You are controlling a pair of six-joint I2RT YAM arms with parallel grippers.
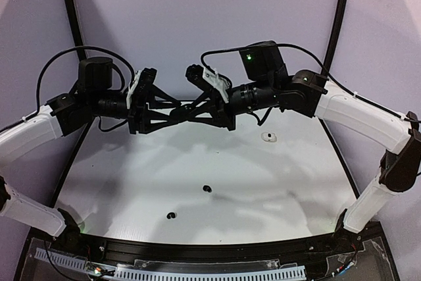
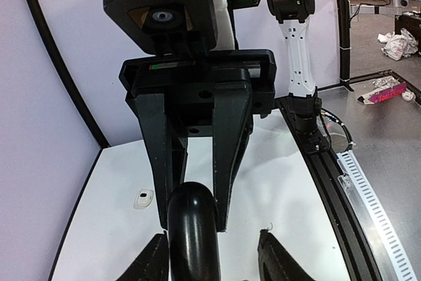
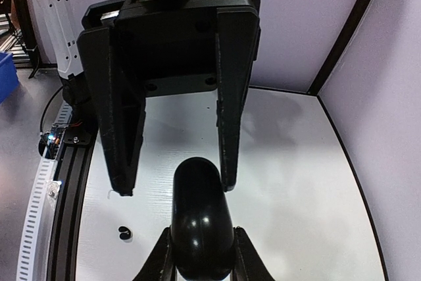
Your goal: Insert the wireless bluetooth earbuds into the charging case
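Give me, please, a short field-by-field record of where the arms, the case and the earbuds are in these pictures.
right gripper: shut on the black charging case, held in the air above the table
left gripper: open, facing the right one, fingers either side of the same case
case lid: cannot tell whether open or shut
white oval object: one, lying on the table, far side
black earbuds: two, lying on the table nearer the arm bases

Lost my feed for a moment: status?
Right gripper shut on black case, mid-air. Left gripper open around it. Two black earbuds, one white oval object on table. Nothing blocking.
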